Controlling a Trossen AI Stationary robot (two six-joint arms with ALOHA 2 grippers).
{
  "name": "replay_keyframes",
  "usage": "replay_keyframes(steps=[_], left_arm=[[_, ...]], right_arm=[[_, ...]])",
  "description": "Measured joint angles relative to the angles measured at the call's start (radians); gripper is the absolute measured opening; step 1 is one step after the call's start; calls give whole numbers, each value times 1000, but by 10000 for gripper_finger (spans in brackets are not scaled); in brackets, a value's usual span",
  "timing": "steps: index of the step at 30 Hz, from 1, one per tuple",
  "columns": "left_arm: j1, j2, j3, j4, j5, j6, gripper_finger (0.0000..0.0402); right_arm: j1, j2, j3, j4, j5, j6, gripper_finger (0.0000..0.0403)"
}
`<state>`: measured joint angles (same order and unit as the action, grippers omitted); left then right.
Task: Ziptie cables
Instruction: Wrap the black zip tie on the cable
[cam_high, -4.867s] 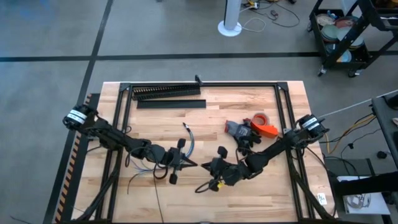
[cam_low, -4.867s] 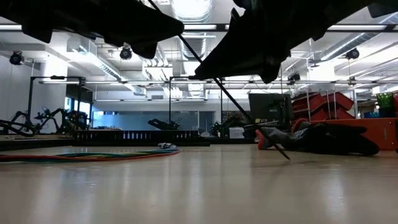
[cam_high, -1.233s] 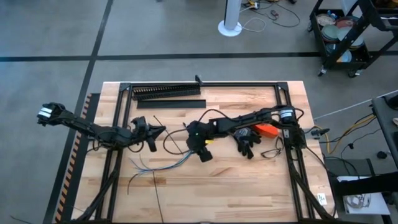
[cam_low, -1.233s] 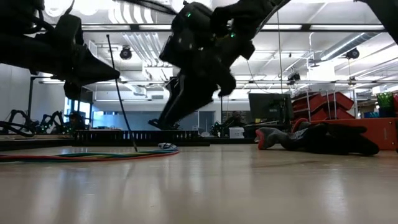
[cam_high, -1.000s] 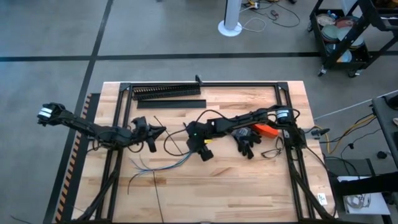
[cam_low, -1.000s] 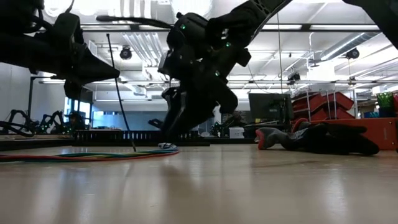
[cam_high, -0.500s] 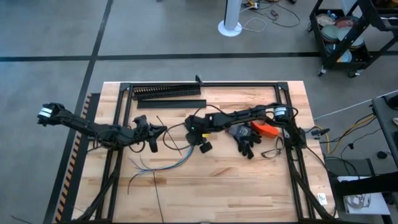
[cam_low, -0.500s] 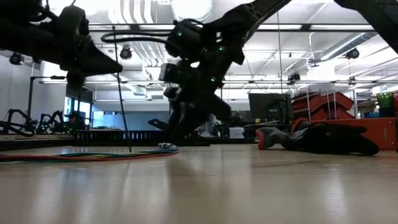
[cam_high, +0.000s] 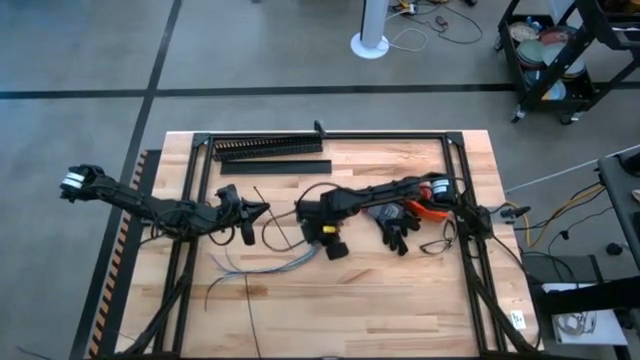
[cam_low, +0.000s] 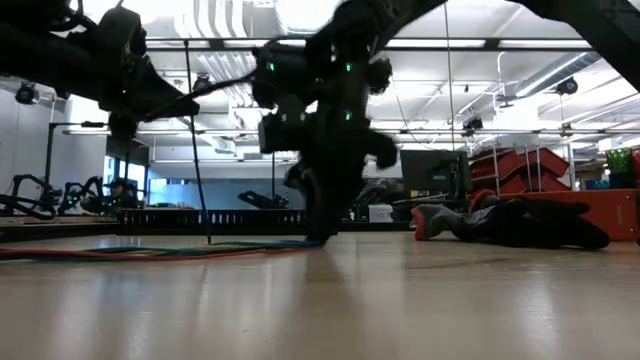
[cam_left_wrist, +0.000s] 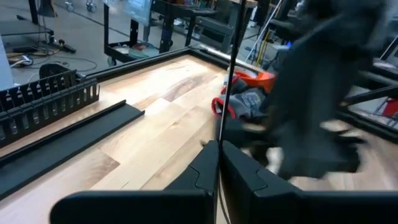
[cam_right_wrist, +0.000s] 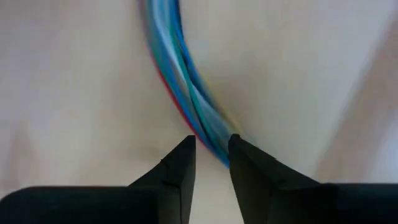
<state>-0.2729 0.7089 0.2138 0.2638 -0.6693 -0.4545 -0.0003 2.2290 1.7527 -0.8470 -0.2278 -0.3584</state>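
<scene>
My left gripper (cam_high: 262, 208) hovers left of the table's middle, shut on a thin dark ziptie (cam_low: 195, 160) that stands nearly upright; the left wrist view shows the ziptie (cam_left_wrist: 229, 81) too. The cables (cam_high: 265, 263), a thin bundle of pale blue and red wires, lie flat on the wood. My right gripper (cam_high: 320, 238) points straight down at the cables' right end. Its fingertips (cam_right_wrist: 211, 152) stand slightly apart just over the cables (cam_right_wrist: 180, 81). I cannot tell whether they touch the wires. My left gripper pinches the ziptie's upper part (cam_left_wrist: 219, 144) between its two fingers, which lie level, coming from the table's left, across the strip. The ziptie stands almost upright, its lower end (cam_low: 208, 238) down near the table.
A black comb-toothed duct (cam_high: 268, 148) and a flat black strip (cam_high: 275, 167) lie at the far edge. Dark gloves (cam_high: 396, 228) and an orange tool (cam_high: 428, 209) lie under the right arm. A thin dark wire runs toward the front edge.
My right gripper has swung a little toward the far edge. It has tipped from a slant to pointing straight down and dropped to the table at the cables' end.
</scene>
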Motion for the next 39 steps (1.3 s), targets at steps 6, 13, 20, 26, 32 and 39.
replay_keyframes(steps=[6,13,20,26,32,39], left_arm=[[0,-1,0,-10,0,1,0],[0,7,0,-4,1,0,0],[0,10,0,-4,0,0,0],[0,16,0,-3,0,-1,0],[0,23,0,-4,0,-7,0],[0,25,0,-1,-1,-24,0]], right_arm=[[30,-50,122,-77,40,-99,97],[-53,-49,82,-105,170,-229,143],[-62,-45,-25,-25,214,-433,168],[-59,-22,-63,23,232,-493,156],[-63,20,-51,-30,174,-402,105],[-46,1,-55,-47,146,-287,11]])
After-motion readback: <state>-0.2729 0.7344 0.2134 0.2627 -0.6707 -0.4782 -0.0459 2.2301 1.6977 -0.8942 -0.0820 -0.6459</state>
